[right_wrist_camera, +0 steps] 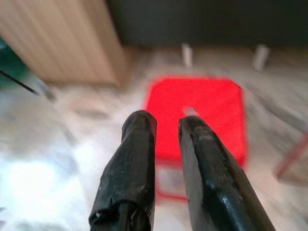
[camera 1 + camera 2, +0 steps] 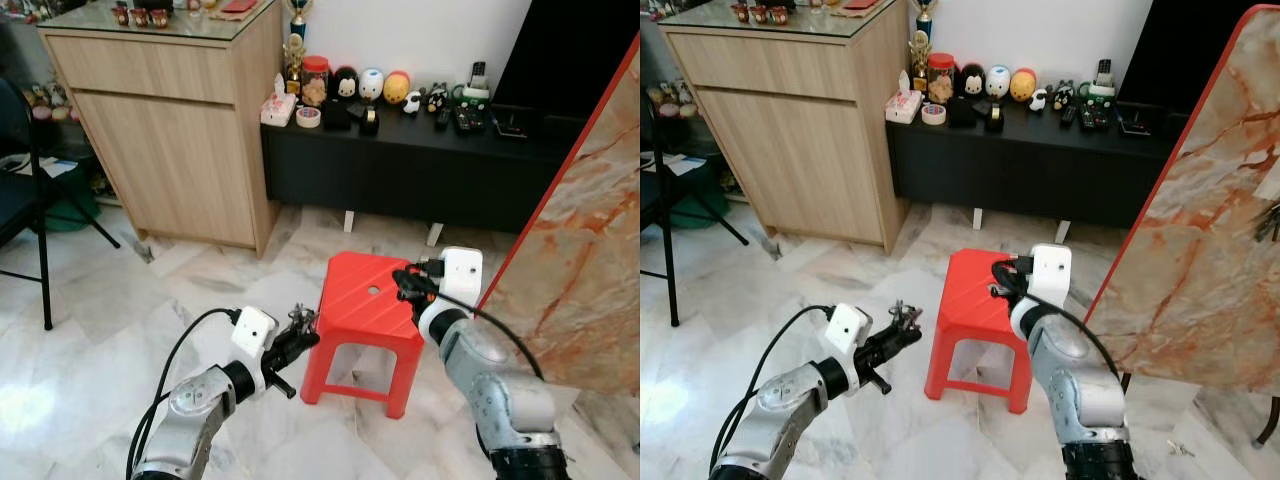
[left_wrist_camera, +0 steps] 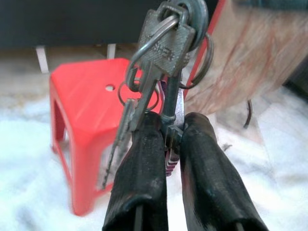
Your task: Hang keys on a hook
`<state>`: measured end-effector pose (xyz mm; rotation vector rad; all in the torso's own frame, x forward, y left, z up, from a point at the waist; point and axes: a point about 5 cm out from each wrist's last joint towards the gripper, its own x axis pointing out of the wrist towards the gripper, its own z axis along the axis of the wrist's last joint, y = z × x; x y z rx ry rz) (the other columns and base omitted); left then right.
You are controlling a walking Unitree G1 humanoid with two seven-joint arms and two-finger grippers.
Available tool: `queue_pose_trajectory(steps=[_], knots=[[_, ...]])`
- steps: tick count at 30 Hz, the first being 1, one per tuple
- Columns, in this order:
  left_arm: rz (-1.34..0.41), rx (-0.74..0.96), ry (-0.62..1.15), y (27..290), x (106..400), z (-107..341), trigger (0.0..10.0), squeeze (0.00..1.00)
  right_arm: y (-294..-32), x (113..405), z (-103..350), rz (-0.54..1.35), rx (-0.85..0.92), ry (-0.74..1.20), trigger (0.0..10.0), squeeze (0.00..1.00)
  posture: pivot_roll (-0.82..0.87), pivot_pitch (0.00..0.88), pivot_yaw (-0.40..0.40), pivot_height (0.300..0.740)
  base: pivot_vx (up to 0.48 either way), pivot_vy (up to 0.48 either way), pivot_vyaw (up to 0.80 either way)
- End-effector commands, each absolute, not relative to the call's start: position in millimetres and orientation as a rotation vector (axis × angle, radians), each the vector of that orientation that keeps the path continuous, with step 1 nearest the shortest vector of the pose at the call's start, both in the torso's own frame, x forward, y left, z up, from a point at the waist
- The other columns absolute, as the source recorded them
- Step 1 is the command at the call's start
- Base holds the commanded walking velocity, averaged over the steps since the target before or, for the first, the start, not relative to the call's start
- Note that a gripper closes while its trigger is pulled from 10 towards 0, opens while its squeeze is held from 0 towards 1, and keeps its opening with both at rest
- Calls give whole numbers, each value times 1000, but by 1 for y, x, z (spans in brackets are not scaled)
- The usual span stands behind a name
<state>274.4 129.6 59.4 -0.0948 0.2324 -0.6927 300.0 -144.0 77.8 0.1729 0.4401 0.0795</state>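
Nearest: left gripper [image 2: 300, 340], high over the marble floor [image 2: 100, 350] and just left of the red stool [image 2: 365, 300], fingers [image 3: 144, 163] pinched tight on the keys [image 3: 161, 57]. Bunch stands up above the fingertips, w/ one long key dangling alongside. Handling (judged): light, rigid metal, but loose on its rings, so it will swing and clink; smooth and prob. slippery under rubber pads. Best hold is at the key heads near the ring, leaving a ring free to pass over a hook. Appearance: several dull silver keys, a stamped flat head on top, approx. three thin split rings, a round dark fob at the very top.

Mid: right gripper [image 2: 1002, 283] above the stool seat, fingers [image 1: 139, 159] nearly together, a narrow gap, nothing held.

Far: wooden cabinet [image 2: 180, 140]; black TV bench [image 2: 400, 160] w/ figurines; tilted marble-pattern panel [image 2: 1210, 250] at right. No hook identifiable.
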Motion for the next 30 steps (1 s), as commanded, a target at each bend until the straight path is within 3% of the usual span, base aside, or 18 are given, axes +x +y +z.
queue_pose_trajectory(steps=[1,3,4,8,11,13,14,15,17,18,24,26,30], knots=[[-593,-226,288,136,279,52,0,0,-153,294,58,30,141,496,10000,0,1,44,-56,740,0,0,0],[-484,-288,404,147,280,35,431,0,-155,289,42,6,144,549,10000,0,-3,43,-54,740,0,0,0],[-442,-280,459,152,279,26,10000,0,-156,286,34,2,134,575,10000,0,-6,46,-53,740,0,0,0],[-277,-313,618,173,272,0,10000,0,-160,271,3,-12,113,668,10000,0,1,46,-51,740,0,0,0],[-219,-202,780,191,257,-19,10000,0,-166,256,-23,-32,67,750,10000,0,0,47,-50,740,0,0,0],[-291,12,880,201,248,-27,10000,0,-169,248,-34,-38,42,789,10000,0,4,48,-51,740,0,0,0],[-291,12,880,201,248,-27,10000,0,-169,248,-34,-38,42,789,10000,0,4,48,-51,740,0,0,0],[-351,236,946,210,240,-33,10000,0,-171,242,-41,-42,32,815,10000,0,6,49,-51,740,0,0,0],[-438,402,1017,218,230,-39,10000,0,-172,235,-49,-44,19,849,10000,0,9,47,-50,740,0,0,0],[-438,402,1017,218,230,-39,10000,0,-172,235,-49,-44,19,849,10000,0,9,47,-50,740,0,0,0],[-505,835,1028,233,225,-44,10000,0,-175,225,-60,-52,-2,886,10000,0,12,44,-50,740,0,0,0],[-459,830,955,231,233,-40,10000,0,-175,222,-63,-58,-4,898,10000,0,9,42,-50,740,0,0,0],[-415,514,686,200,260,-18,10000,0,-176,217,-67,-70,-5,914,10000,0,9,42,-50,740,0,0,0]])
